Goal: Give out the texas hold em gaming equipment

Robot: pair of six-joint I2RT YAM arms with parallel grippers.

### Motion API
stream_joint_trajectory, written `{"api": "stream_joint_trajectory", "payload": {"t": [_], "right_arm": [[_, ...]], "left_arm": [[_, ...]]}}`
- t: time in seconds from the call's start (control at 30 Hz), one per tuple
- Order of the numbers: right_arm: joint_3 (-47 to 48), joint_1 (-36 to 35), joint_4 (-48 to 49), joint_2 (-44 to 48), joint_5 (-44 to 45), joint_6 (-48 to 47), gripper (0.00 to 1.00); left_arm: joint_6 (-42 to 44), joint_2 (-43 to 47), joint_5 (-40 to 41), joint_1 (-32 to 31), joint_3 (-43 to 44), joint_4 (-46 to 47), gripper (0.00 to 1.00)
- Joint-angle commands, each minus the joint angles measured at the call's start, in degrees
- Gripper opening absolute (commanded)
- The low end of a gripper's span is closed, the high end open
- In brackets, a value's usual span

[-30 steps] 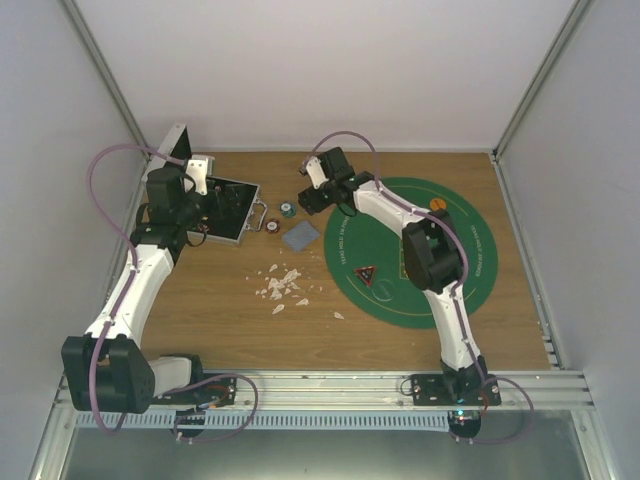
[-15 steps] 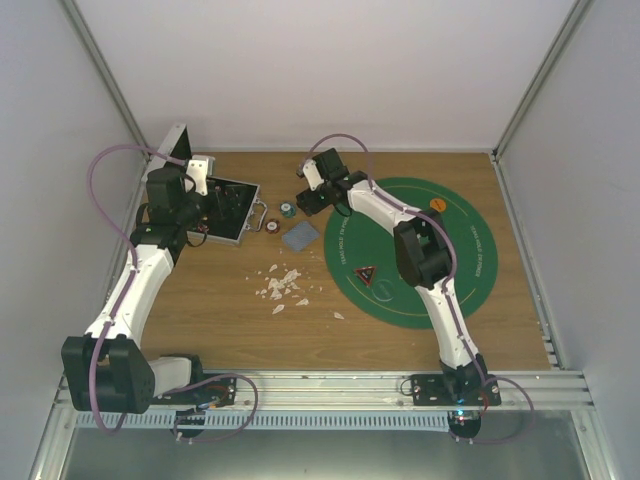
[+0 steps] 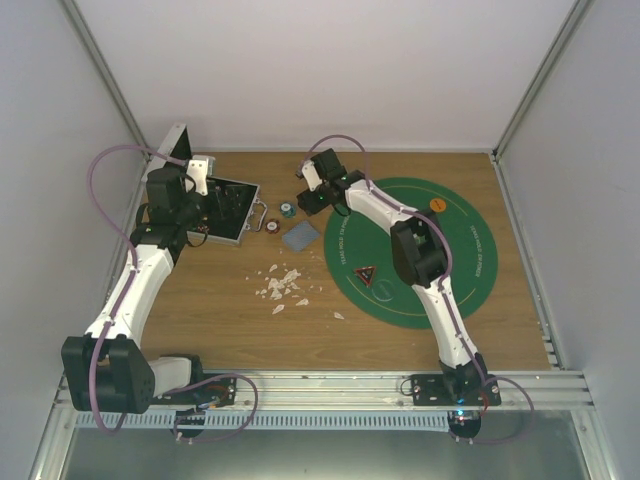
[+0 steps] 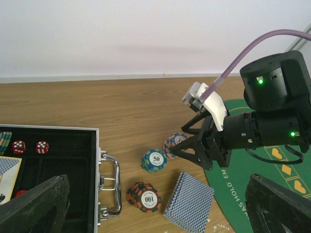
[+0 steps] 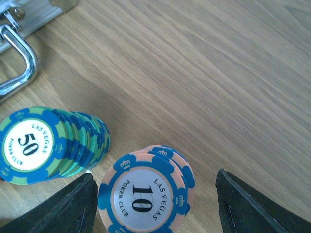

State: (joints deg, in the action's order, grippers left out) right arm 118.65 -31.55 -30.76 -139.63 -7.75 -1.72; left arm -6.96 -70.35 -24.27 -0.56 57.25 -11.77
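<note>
Right claw (image 5: 154,200) straddles the pink chips (image 5: 145,191); jaws apart.

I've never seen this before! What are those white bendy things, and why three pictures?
They are two robot arms bolted to a table, each ending in a two-finger gripper. One picture looks down from above; the other two come from cameras on each wrist. On the table lie an open case, poker chip stacks, a card deck, white scraps and a green mat. The right gripper is open around the pink stack marked 10, not gripping it. The left gripper is open by the case, holding nothing.
</note>
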Motion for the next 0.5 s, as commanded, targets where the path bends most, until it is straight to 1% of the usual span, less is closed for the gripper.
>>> {"api": "stream_joint_trajectory", "payload": {"t": [0.0,0.17,0.47], "right_arm": [[2.5,-0.6,-0.9,-1.8,0.4,-0.3,0.66],[3.2,-0.5,-1.4,-2.5,0.4,-0.3,0.62],[4.1,-0.5,-2.2,-3.2,0.2,-0.4,0.61]], "left_arm": [[-0.3,0.8,-1.1,0.3,1.5,2.1,0.99],[-0.5,0.9,-1.4,0.3,1.5,2.2,0.99],[-0.8,0.8,-2.2,2.0,1.5,2.4,0.99]]}}
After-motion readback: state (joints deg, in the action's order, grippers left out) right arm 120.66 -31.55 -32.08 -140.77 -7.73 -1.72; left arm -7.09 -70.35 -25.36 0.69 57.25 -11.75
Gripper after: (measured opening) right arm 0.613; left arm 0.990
